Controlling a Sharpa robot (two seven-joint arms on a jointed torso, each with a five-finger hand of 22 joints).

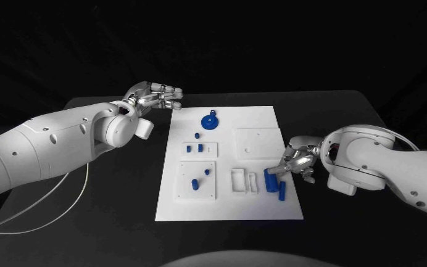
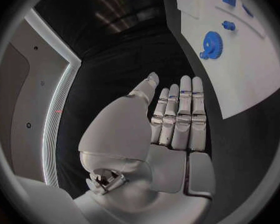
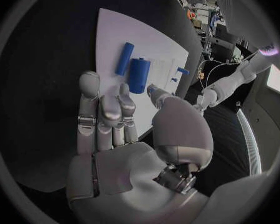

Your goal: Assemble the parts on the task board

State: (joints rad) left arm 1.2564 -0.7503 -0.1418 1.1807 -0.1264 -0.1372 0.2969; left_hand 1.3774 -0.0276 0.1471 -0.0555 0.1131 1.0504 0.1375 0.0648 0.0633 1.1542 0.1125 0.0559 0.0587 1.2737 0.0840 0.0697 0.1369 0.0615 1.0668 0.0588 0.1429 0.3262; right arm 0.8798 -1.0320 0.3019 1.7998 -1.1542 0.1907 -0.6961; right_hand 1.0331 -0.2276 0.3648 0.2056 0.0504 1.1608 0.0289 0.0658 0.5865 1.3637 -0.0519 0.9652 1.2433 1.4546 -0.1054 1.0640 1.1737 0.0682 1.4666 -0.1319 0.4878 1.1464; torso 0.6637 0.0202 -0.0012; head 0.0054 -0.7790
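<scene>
The room is dark, and the flat white rectangular task board shines brightest, with no strong shadows on it. The head view looks sharp. Both wrist views are round and bend straight edges, with dark, fuzzy rims.

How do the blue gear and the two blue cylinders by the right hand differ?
The blue gear is a round toothed disc; the cylinders are long bars. The gear sits at the task board's far end, nearer the left hand; the cylinders lie at its near right corner, beside the right hand. Both are blue, and neither hand holds them.
</scene>
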